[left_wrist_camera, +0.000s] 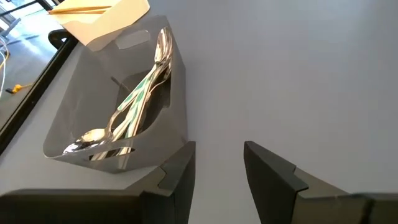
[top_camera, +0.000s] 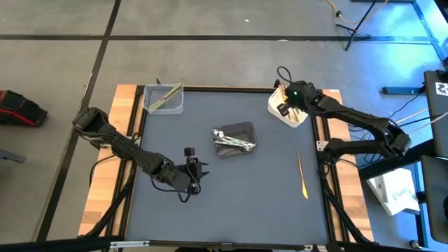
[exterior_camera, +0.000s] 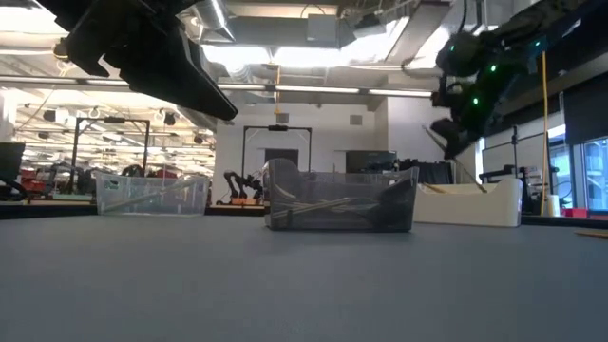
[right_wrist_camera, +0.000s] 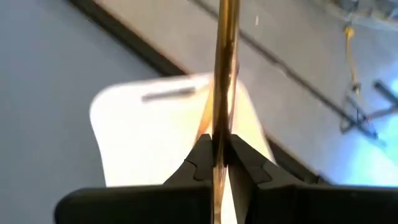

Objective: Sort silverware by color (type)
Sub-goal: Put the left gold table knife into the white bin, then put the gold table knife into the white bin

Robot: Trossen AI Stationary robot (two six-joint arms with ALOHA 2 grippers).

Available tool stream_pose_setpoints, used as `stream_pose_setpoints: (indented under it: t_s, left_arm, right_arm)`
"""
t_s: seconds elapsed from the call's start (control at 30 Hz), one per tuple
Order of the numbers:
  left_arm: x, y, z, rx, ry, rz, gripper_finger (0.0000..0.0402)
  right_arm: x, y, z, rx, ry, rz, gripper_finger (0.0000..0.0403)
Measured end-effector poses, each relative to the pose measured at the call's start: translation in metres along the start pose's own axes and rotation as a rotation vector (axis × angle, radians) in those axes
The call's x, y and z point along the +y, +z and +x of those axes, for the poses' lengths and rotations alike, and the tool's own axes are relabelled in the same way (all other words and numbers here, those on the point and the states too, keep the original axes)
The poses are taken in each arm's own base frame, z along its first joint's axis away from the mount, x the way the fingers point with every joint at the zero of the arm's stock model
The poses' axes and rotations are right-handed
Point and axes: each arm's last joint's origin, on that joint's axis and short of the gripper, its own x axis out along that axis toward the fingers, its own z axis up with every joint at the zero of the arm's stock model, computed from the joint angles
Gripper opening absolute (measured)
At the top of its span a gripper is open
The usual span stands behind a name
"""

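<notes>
The sorting looks nearly finished. The right gripper [right_wrist_camera: 214, 163] hangs over the white tub [top_camera: 292, 112] at the far right corner of the desk [top_camera: 231, 203], its fingers clamped on a gold metal utensil [right_wrist_camera: 224, 74] that stands upright above the tub, where other gold pieces appear to lie already. The dark grey tub [top_camera: 236, 138] near the desk's middle holds the shiny silver spoons [left_wrist_camera: 124, 115], and the clear tub [top_camera: 165, 99] at the far left corner holds pale green pieces [top_camera: 162, 99]. One gold metal utensil [top_camera: 302, 175] lies loose on the desk near the right edge, well apart from every tub. The left gripper [left_wrist_camera: 217, 174] waits low over the near-left part of the desk, just short of the grey tub, its fingers a narrow way apart and empty. By this reading, what is left is dropping the held piece and fetching the last loose one.
</notes>
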Motion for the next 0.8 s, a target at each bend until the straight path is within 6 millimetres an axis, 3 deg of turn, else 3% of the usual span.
stream_pose_setpoints:
  t_s: [0.3,0.47,0.63,0.8]
  left_arm:
    - [0.000,0.000,0.000,0.000,0.000,-0.005,0.0131]
    - [0.000,0.000,0.000,0.000,0.000,-0.005,0.0131]
    - [0.000,0.000,0.000,0.000,0.000,-0.005,0.0131]
    - [0.000,0.000,0.000,0.000,0.000,-0.005,0.0131]
  right_arm:
    - [-0.003,-0.010,0.025,0.142,0.001,0.066,0.0016]
    - [-0.002,-0.011,0.028,0.153,-0.001,0.059,0.0070]
    - [-0.008,-0.003,0.013,0.168,-0.020,0.053,0.0151]
    - [0.001,0.003,-0.021,0.174,0.132,0.084,0.0192]
